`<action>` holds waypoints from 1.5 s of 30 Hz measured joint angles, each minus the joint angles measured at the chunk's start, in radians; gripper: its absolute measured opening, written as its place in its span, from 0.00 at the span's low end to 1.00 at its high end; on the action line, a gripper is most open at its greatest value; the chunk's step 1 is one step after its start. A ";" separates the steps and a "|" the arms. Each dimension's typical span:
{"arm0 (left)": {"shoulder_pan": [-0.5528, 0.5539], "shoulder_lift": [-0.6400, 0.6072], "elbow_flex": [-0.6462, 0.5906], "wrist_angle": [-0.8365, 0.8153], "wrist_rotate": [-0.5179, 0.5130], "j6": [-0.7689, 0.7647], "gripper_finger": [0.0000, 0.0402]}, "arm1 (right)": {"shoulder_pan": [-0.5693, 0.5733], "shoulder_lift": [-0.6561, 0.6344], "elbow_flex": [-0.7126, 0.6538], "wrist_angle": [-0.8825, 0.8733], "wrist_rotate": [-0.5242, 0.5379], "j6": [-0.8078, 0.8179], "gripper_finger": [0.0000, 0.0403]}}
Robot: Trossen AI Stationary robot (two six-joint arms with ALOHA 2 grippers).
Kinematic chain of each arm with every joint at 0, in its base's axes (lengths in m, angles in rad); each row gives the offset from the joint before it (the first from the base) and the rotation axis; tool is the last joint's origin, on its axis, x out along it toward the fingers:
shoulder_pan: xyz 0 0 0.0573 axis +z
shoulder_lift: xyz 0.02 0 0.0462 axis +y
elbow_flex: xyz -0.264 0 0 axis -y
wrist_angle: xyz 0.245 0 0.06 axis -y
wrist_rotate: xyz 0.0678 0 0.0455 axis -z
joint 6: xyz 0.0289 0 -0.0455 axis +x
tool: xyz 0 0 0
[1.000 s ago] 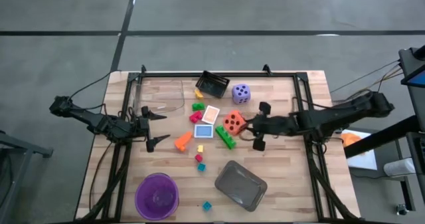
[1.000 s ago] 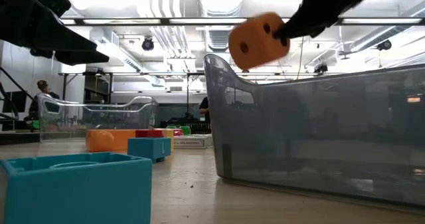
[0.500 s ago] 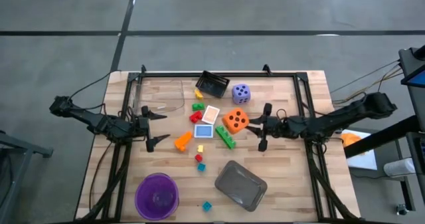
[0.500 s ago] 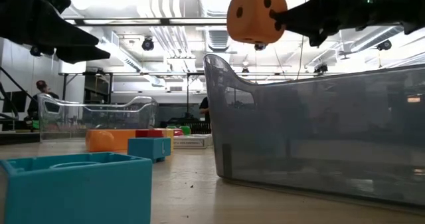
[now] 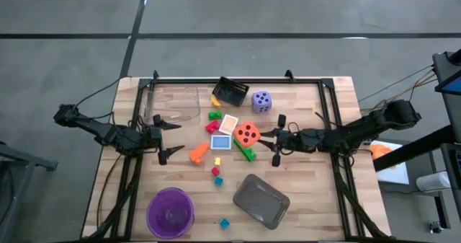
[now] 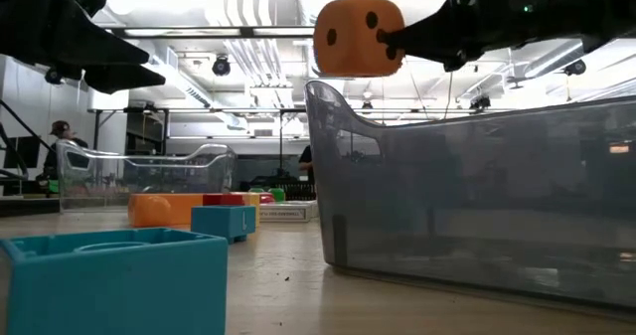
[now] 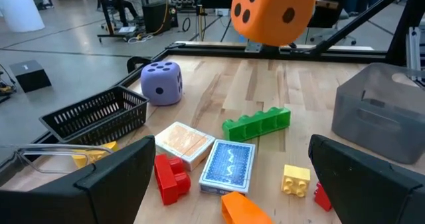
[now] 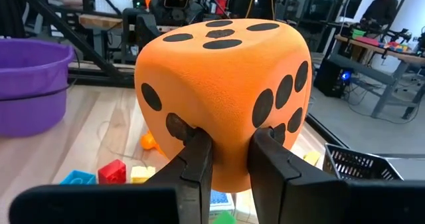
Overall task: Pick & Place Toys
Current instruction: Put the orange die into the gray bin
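The right hand was closed on the orange die, pinching a fold of foam at one corner between its two fingers. The orange die was held clear of the desk, above the green block in the high view and higher than the rim of the grey tray in the low view. The left hand stood with its fingers wide apart and held nothing, near the left side of the desk beside the orange block. The purple die rested on the desk next to the black basket. Two cards lay side by side among the small blocks. The purple bowl sat at the near left corner.
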 joint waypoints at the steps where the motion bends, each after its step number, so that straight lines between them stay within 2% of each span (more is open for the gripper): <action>1: 0.000 0.000 0.000 0.000 0.000 0.000 0.99 | 0.000 0.007 0.006 0.003 0.000 -0.001 0.17; 8: 0.000 0.000 0.000 -0.001 0.000 0.000 0.99 | 0.000 0.037 0.026 0.004 -0.034 -0.004 0.17; 15: 0.000 0.000 0.000 -0.001 0.000 0.000 0.99 | 0.002 0.015 0.027 -0.055 -0.197 0.055 0.17; 19: 0.000 0.000 0.000 -0.002 0.000 0.000 0.99 | 0.005 -0.014 0.064 -0.237 -0.292 0.162 0.17; 23: 0.000 0.000 0.000 -0.005 0.000 0.000 0.99 | 0.040 -0.036 0.138 -0.456 -0.337 0.229 0.17; 30: 0.000 0.001 0.000 -0.005 0.000 0.000 0.99 | 0.149 -0.045 0.336 -0.843 -0.345 0.309 0.17; 34: 0.000 0.004 0.000 -0.005 0.000 0.000 0.99 | 0.198 -0.013 0.427 -0.985 -0.344 0.368 0.17; 38: 0.000 0.006 0.000 -0.006 0.000 0.000 0.99 | 0.224 0.029 0.457 -1.041 -0.348 0.425 0.17; 45: 0.000 0.006 0.000 -0.005 0.000 0.000 0.99 | 0.241 0.113 0.467 -1.037 -0.382 0.484 0.17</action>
